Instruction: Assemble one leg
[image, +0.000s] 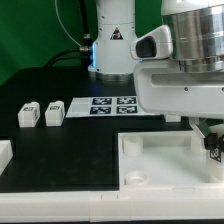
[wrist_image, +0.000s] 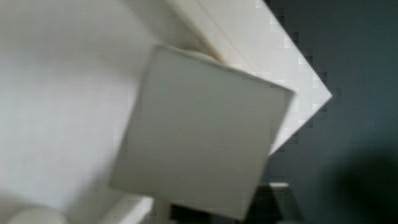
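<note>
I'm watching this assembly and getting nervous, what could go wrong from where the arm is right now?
1. The gripper sits low at the white panel's edge, so a careless move could shove or tilt the panel.
2. The wrist view is filled by a pale slab, so the fingers and any grasp cannot be checked.
3. Two legs sit close together, so picking one might bump the other.

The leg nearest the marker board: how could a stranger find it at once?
Start at the marker board, the flat strip of printed tags on the dark table. Toward the exterior view's left stand two small white blocks. The leg is the block closest to the strip; the other block stands farther left.
</note>
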